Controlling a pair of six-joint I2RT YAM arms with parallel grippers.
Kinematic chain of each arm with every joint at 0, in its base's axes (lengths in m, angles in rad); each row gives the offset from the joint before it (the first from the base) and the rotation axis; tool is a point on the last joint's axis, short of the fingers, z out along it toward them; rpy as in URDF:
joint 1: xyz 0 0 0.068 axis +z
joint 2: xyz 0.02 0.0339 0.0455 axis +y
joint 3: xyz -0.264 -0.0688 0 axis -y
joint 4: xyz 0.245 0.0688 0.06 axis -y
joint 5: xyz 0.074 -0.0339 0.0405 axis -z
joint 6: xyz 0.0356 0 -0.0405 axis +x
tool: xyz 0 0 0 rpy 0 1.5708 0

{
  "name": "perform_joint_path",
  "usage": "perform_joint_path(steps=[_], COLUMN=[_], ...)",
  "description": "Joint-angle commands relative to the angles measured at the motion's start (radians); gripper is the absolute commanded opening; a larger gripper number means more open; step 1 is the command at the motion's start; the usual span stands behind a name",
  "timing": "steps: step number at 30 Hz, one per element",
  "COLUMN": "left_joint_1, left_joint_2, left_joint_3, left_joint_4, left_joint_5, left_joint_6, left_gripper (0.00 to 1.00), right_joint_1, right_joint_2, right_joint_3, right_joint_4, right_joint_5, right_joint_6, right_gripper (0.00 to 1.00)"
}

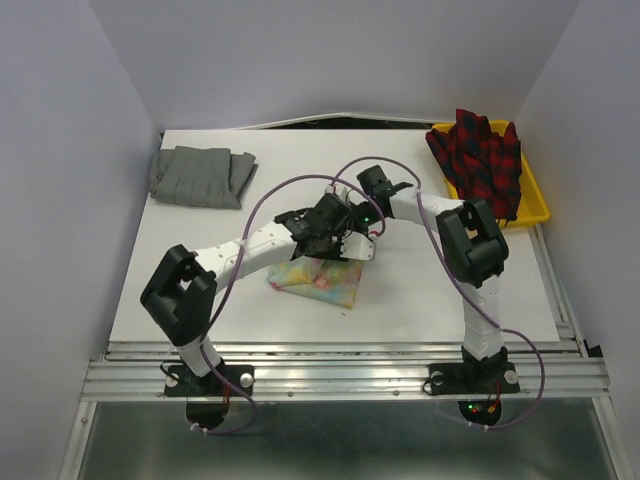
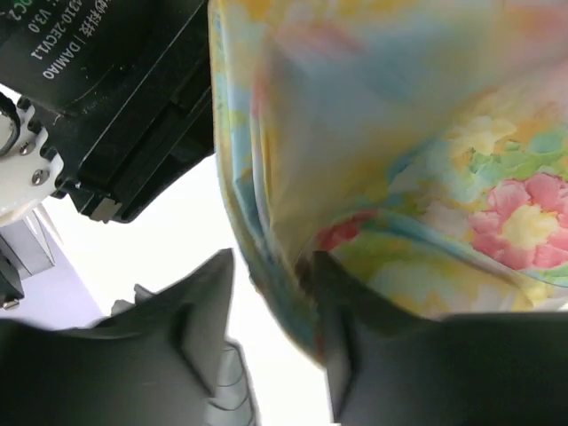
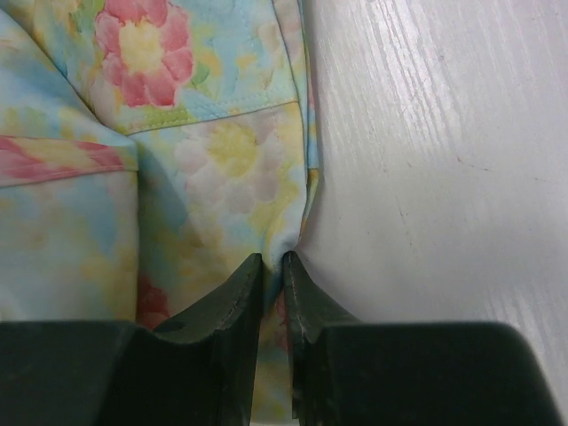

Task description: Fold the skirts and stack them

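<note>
The pastel floral skirt (image 1: 318,280) lies partly folded at the table's middle. My right gripper (image 1: 363,243) is shut on its edge; the right wrist view shows the jaws (image 3: 272,262) pinching a fold of the cloth (image 3: 213,160) by the table top. My left gripper (image 1: 338,240) is right beside it. In the left wrist view its fingers (image 2: 271,266) stand apart, with the raised edge of the floral cloth (image 2: 399,133) hanging between them against the right finger. The grey pleated skirt (image 1: 200,176) lies folded at the back left. The red plaid skirt (image 1: 482,160) lies crumpled at the back right.
The plaid skirt lies in a yellow tray (image 1: 537,195) at the table's back right corner. Both arms meet over the middle, and the right arm's black body (image 2: 115,98) sits close to the left wrist. White table (image 1: 450,290) shows on the right.
</note>
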Motion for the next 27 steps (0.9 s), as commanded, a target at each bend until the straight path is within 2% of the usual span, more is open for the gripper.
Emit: perform_joint_path(steps=[1, 2, 10, 14, 15, 20, 27], left_joint_1=[0.001, 0.005, 0.111, 0.133, 0.131, 0.116, 0.039], left_joint_2=[-0.148, -0.168, -0.302, -0.357, -0.369, -0.392, -0.368], left_joint_3=[-0.007, 0.001, 0.045, -0.088, -0.159, -0.304, -0.389], left_joint_4=[-0.049, -0.06, -0.184, -0.172, -0.152, -0.058, 0.054], left_joint_5=[0.09, 0.103, 0.234, 0.278, 0.284, 0.241, 0.166], left_joint_6=[-0.024, -0.035, -0.249, -0.368, -0.406, -0.405, -0.415], left_gripper=[0.58, 0.63, 0.65, 0.65, 0.65, 0.63, 0.6], right_joint_1=[0.021, 0.021, 0.021, 0.021, 0.021, 0.012, 0.012], right_joint_2=[0.029, 0.032, 0.049, 0.067, 0.072, 0.081, 0.079], right_joint_3=[-0.038, -0.036, -0.015, -0.001, 0.002, 0.013, 0.025], right_joint_4=[-0.076, -0.078, -0.081, -0.084, -0.087, -0.098, -0.115], right_joint_5=[0.071, 0.077, 0.111, 0.134, 0.134, 0.142, 0.143], right_joint_6=[-0.018, -0.018, -0.018, -0.015, -0.014, -0.003, 0.009], right_gripper=[0.2, 0.2, 0.2, 0.2, 0.2, 0.2, 0.2])
